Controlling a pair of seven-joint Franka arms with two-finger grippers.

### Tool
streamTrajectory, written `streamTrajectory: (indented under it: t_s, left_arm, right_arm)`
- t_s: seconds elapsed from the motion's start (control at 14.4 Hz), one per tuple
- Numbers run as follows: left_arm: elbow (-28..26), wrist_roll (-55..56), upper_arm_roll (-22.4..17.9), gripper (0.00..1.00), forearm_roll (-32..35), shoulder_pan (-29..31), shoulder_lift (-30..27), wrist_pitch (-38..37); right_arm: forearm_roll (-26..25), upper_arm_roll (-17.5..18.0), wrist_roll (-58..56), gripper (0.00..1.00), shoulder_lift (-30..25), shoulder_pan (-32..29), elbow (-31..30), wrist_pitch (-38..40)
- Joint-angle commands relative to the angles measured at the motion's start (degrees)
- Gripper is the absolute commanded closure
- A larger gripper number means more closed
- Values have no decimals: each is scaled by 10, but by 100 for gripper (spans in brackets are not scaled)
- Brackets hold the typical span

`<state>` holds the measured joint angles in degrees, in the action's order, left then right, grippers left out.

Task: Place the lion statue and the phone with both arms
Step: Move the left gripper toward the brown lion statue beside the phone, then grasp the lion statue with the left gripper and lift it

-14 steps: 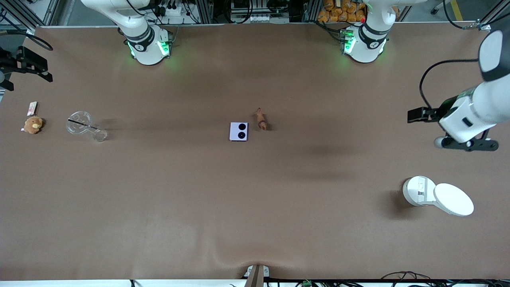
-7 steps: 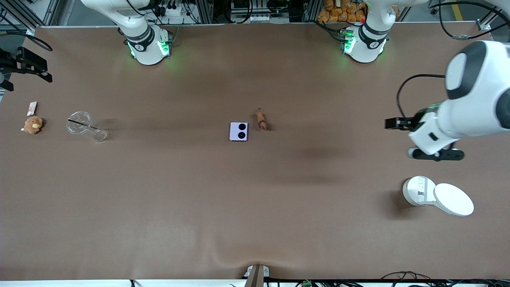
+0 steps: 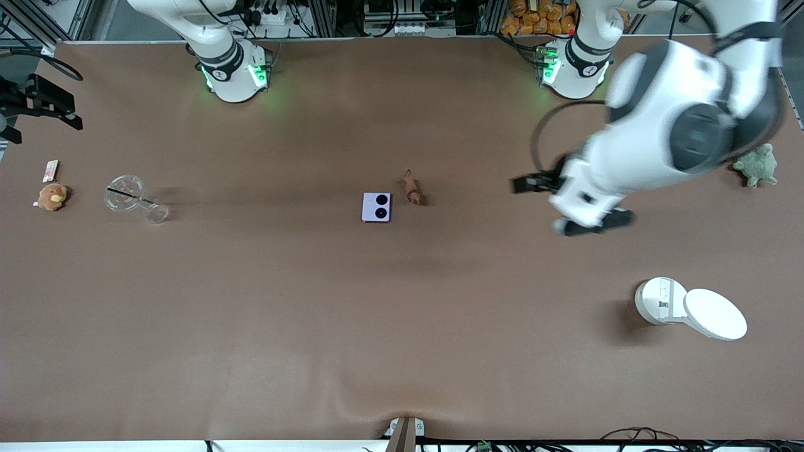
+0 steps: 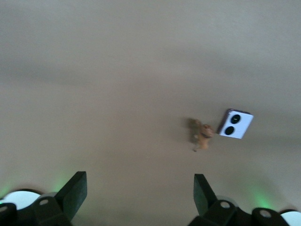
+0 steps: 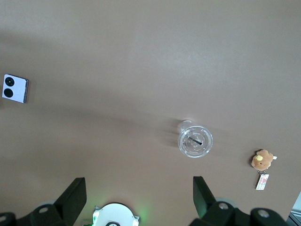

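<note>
The lion statue [image 3: 412, 188] is a tiny reddish-brown figurine lying mid-table, and it also shows in the left wrist view [image 4: 202, 136]. The phone [image 3: 377, 207], pale lavender with two black circles up, lies just beside it toward the right arm's end. It shows in both wrist views [image 4: 235, 124] [image 5: 14, 88]. My left gripper [image 3: 590, 224] is open and empty over bare table between the lion statue and the left arm's end; its jaws [image 4: 139, 182] stand wide apart. My right gripper [image 5: 138, 188] is open and empty, high over the table near its own base.
A clear cup with a straw [image 3: 129, 194] stands upright toward the right arm's end, with a tan plush toy [image 3: 52, 196] and a small card [image 3: 50, 169] beside it. A green plush turtle [image 3: 757, 164] and a white round device [image 3: 688, 307] sit at the left arm's end.
My left arm has swung from the left arm's end of the table toward the middle, uncovering the green turtle. The right arm, the lion statue and the phone have not moved.
</note>
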<state>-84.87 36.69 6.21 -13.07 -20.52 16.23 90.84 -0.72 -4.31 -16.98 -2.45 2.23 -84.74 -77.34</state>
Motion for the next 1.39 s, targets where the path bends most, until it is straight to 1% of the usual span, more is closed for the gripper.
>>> streamTrajectory:
  t_s: [0.0, 0.07, 0.21, 0.35, 0.56, 0.63, 0.77, 0.91, 1.05, 1.18, 1.32]
  left_arm:
    - [0, 34, -7, 0, -6, -52, 18, 13]
    - [-8, 34, -7, 0, -6, -65, 25, 16]
    - [-44, 36, -7, 0, -6, -94, 27, 57]
    - [-97, 54, -7, 0, -6, -117, 26, 117]
    - [-185, 88, -7, 0, 15, -166, 25, 215]
    - [-201, 97, -5, 0, 15, -175, 28, 252]
    - [-199, 125, -7, 0, 16, -195, 66, 302]
    - [-195, 171, -9, 0, 53, -224, 103, 346]
    - [-178, 204, -9, 0, 92, -226, 141, 382]
    - [-129, 223, -10, 0, 95, -226, 189, 384]
    - [-112, 226, -10, 0, 96, -227, 211, 384]
  right_arm:
    - [11, 4, -4, 0, 7, -8, 9, 7]
    - [11, 4, -5, 0, 7, -8, 9, 7]
    - [11, 4, -4, 0, 7, -9, 9, 7]
    - [11, 4, -5, 0, 8, -9, 9, 7]
    - [11, 4, -4, 0, 8, -9, 9, 7]
    - [11, 4, -4, 0, 8, -9, 9, 7]
    - [11, 4, -4, 0, 8, -9, 9, 7]
    - [11, 4, -4, 0, 9, -9, 9, 8]
    - [11, 4, -5, 0, 9, -9, 9, 7]
    - [11, 4, -5, 0, 9, -9, 9, 7]
    - [11, 4, -4, 0, 9, -9, 9, 6]
